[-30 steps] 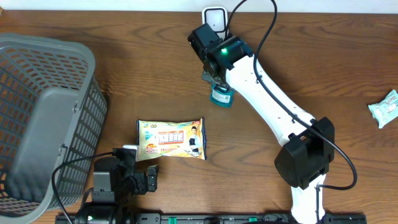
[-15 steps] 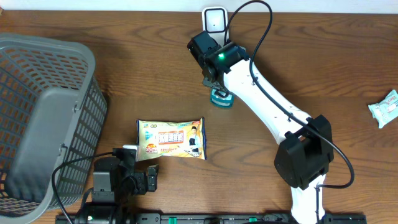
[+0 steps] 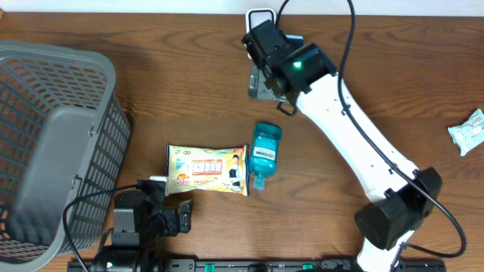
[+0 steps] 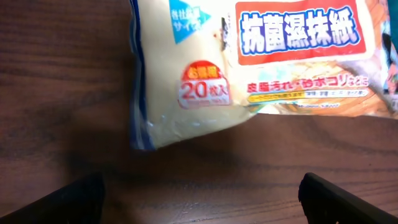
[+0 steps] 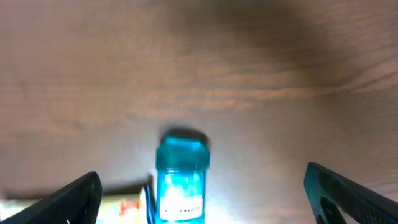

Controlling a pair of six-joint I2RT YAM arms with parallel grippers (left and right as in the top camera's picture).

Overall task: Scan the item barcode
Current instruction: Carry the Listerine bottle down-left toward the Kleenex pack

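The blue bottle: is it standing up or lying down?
Lying down: the blue bottle shows its full length flat on the table, beside the wipes pack.

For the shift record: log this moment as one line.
blue bottle: lying on table beside wipes pack | right gripper: open, empty, clear of bottle | left gripper: open, empty, facing wipes pack

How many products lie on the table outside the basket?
3: the wipes pack at front centre, the blue bottle beside its right end, a small packet at the far right edge. Others may be hidden.
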